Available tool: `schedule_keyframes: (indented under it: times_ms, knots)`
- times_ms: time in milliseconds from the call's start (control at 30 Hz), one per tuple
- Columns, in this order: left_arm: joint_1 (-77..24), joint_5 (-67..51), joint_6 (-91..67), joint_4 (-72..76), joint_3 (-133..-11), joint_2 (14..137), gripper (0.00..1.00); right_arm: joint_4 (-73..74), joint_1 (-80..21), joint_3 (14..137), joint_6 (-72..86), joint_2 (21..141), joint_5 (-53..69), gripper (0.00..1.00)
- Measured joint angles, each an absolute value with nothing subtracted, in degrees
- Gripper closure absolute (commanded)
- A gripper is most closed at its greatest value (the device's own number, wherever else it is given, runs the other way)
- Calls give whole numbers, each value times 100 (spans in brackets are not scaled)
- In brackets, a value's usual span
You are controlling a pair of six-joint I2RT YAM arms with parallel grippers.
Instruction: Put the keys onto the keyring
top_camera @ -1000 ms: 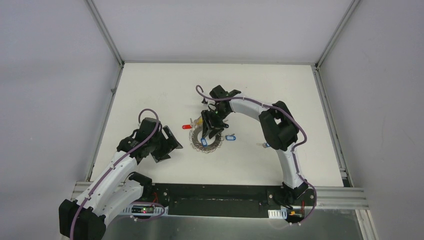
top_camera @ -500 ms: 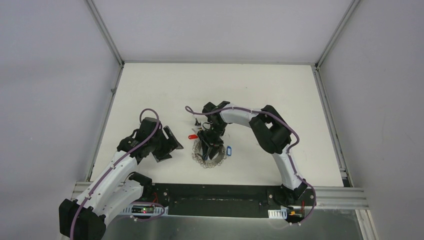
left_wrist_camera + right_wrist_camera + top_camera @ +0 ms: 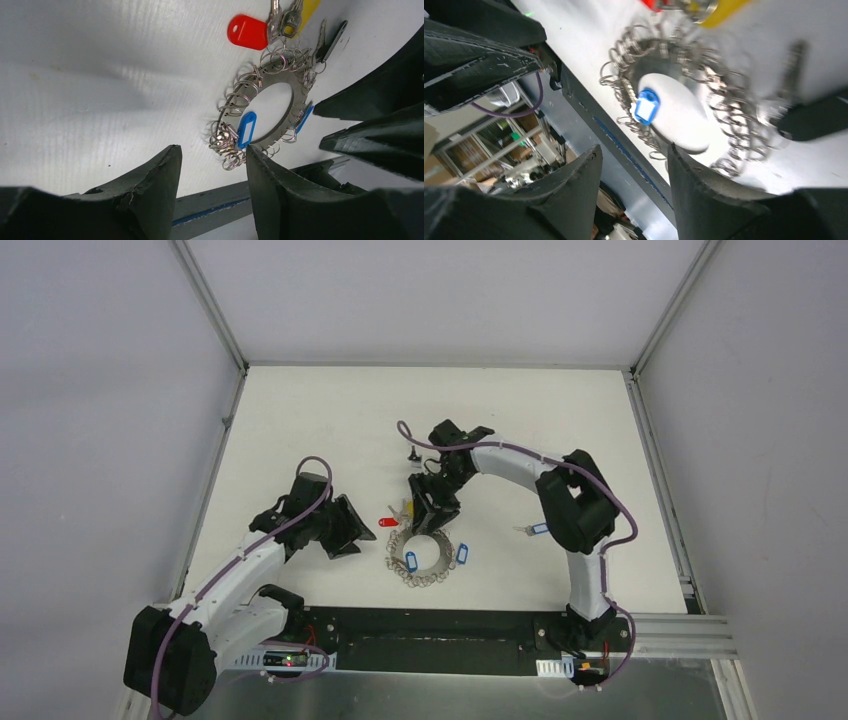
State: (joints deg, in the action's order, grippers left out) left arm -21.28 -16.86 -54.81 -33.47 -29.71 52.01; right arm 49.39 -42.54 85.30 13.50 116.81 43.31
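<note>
The keyring lies flat on the white worktop between the arms, with wire loops all round its rim. A red tag and a yellow tag lie with keys at its far edge. One blue tag sits at the edge of its hole. Any writing on the tags is too small to read. The left fingers stand apart, released, beside the ring. The right fingers hover over it, apart, grasping nothing.

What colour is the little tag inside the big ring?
The tag is blue; left wrist view shows it best.
</note>
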Motion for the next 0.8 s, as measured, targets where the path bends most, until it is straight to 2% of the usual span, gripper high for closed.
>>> schedule_keyframes:
  times_ms: [200, 433, 800]
  knots:
    - [-2198, -2021, -5509, -2724, -2880, 5673, 49, 4366, -3527, 7609, 1730, 11227, 4276, 44]
    - [-2738, -2178, -5507, -2108, -3052, 6528, 49, 4239, -2799, 6796, 1859, 10702, 4010, 39]
    - [-3308, -2176, -5419, -1811, -3929, 7369, 50, 4270, -2897, 6847, 1732, 10932, 3944, 39]
